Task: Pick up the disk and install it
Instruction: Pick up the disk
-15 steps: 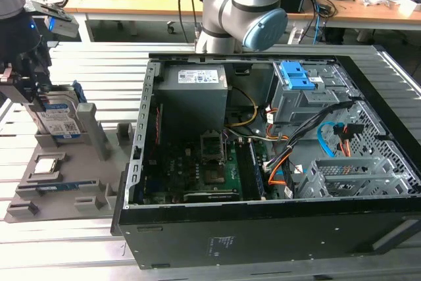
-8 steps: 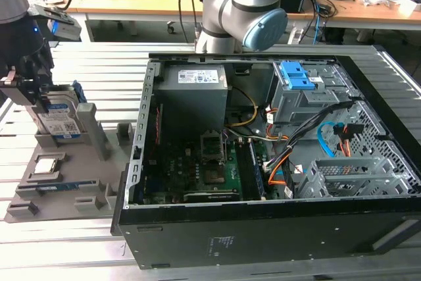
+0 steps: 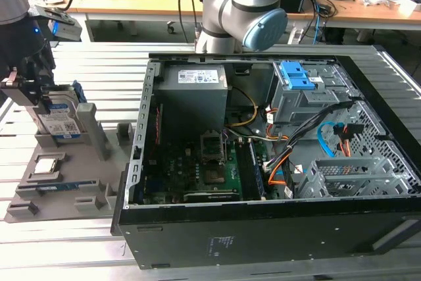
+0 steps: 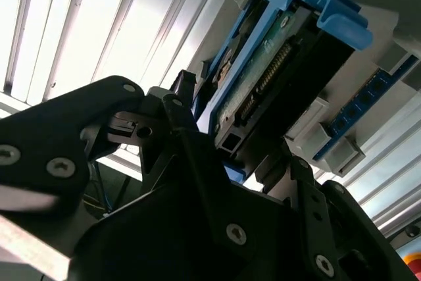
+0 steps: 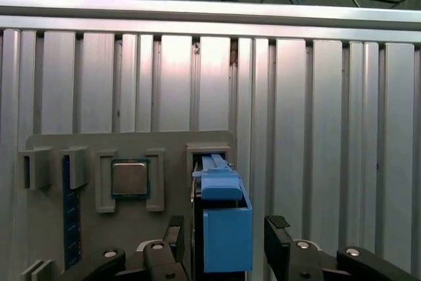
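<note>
Two fingers point(image 5: 176, 223) of the gripper point(image 5: 226, 223) stand one on each side of the disk point(image 5: 223, 195) in the first wrist view. We see a gap on both sides, so we read the gripper as open and holding nothing. The disk stands on edge in a slot of the grey holder point(image 5: 171, 143), which lies on the slatted counter point(image 5: 329, 129). A square chip point(image 5: 129, 179) sits in the holder's neighbouring pocket.

In the second wrist view the disk's green circuit board point(image 4: 263, 77) and its row of connector pins face us, bare inside the blue frame point(image 4: 329, 11).

In the exterior view the disk's labelled face shows above the holder, and the open computer case point(image 3: 263, 241) lies just beside the holder, on the exterior view's right.

We judge the disk to be stiff and fairly heavy for its size, with smooth metal that could slip. The board and pins look fragile. We would grip it across its two flat faces near the upper end, squarely, keeping pressure off the pins and the springy frame tab.
</note>
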